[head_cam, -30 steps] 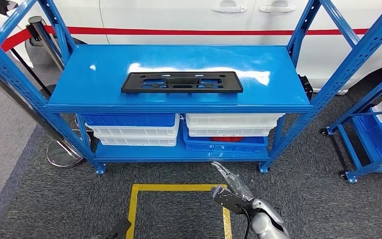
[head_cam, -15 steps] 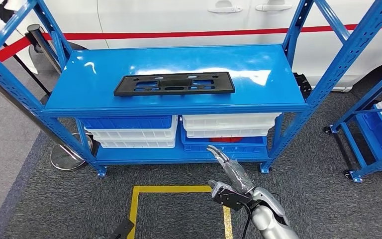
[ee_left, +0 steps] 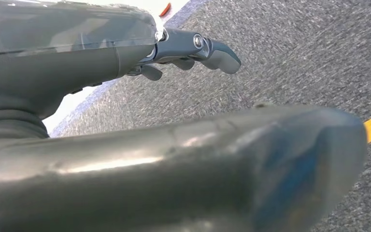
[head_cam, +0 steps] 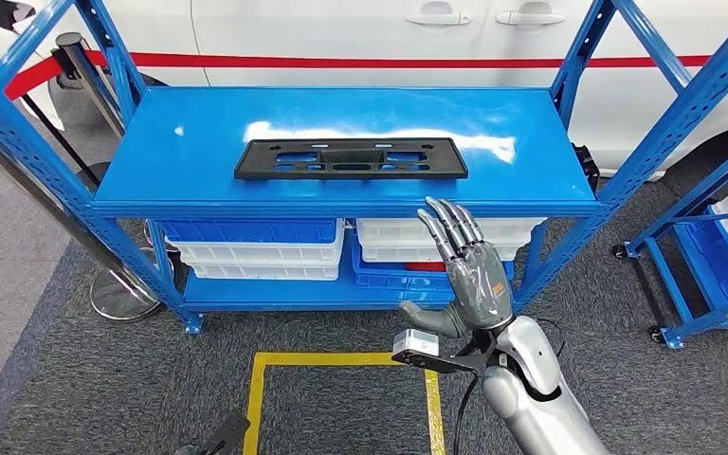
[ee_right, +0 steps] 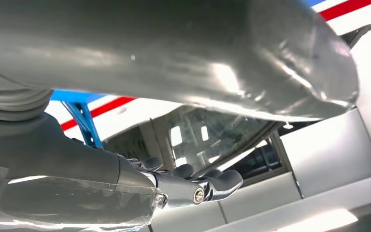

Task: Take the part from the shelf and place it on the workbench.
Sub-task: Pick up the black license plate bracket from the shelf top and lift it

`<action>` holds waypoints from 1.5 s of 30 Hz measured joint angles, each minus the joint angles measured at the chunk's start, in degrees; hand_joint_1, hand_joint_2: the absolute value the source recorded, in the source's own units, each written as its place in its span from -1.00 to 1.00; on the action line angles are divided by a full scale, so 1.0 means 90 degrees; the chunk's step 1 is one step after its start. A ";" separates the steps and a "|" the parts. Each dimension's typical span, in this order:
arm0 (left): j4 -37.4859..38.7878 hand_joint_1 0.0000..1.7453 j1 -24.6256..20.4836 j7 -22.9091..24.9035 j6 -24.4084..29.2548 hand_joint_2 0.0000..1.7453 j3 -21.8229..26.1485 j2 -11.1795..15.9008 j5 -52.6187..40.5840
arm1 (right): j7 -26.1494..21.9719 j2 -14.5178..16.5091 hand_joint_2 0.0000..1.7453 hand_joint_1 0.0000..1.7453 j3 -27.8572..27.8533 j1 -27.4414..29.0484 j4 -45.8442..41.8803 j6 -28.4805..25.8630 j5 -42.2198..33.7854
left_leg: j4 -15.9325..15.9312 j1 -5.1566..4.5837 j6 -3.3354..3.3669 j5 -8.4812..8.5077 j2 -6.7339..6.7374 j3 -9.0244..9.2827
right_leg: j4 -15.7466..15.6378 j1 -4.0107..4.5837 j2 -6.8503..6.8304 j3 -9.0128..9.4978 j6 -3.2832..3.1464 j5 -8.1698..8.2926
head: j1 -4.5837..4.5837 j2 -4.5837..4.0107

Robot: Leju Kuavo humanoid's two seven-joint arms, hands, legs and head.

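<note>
Head view: right hand [head_cam: 464,275] raised, fingers spread, empty, below front edge of shelf [head_cam: 199,142]. Part [head_cam: 349,158] flat on top deck, up-left of hand, long axis left-right. Left hand [ee_left: 193,48] low over floor, fingers loose, farther.

No text, label, brand or number is showing legibly in any view. A small orange mark is sitting on the right hand [head_cam: 474,284] at the wrist edge in the head view, but it is too small to read.
</note>
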 joint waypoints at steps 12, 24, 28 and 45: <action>0.0007 -1.00 -0.0037 0.0025 -0.0036 -1.00 0.0004 0.0022 -0.0038 | 0.0175 0.0153 -1.00 -1.00 0.0309 -0.0215 0.0472 -0.0520 -0.0498 | 0.0547 -0.0014 -0.0297 -0.0316 -0.0122 -0.0325 | -0.1824 -0.0025 -0.0036 0.0828 -0.0256 0.0846 | -0.0001 0.0000; 0.0010 -1.00 -0.0024 0.0019 -0.0004 -1.00 0.0004 0.0041 -0.0005 | 0.0164 0.0213 -1.00 -1.00 0.0404 -0.0252 0.0536 -0.0412 -0.0589 | 0.0027 -0.0098 -0.0140 0.0087 0.0336 -0.0154 | -0.1769 0.0103 -0.0718 0.0989 -0.0175 0.0635 | 0.0000 0.0000; 0.0010 -1.00 -0.0019 0.0020 0.0004 -1.00 0.0010 0.0039 -0.0005 | 0.0164 0.0216 -1.00 -1.00 0.0413 -0.0254 0.0545 -0.0411 -0.0606 | -0.0062 -0.0040 -0.0008 0.0158 0.0052 -0.0133 | -0.0921 0.0040 -0.0194 0.0637 -0.0086 0.0087 | 0.0002 0.0000; 0.0012 -1.00 -0.0041 0.0032 0.0007 -1.00 0.0016 0.0030 -0.0073 | 0.0177 0.0226 -1.00 -1.00 0.0500 -0.0219 0.0619 -0.0221 -0.0567 | 0.1348 -0.0026 -0.0343 -0.0633 -0.0025 -0.0704 | -0.1641 0.0024 -0.0013 0.0740 -0.0336 0.0769 | -0.0006 0.0000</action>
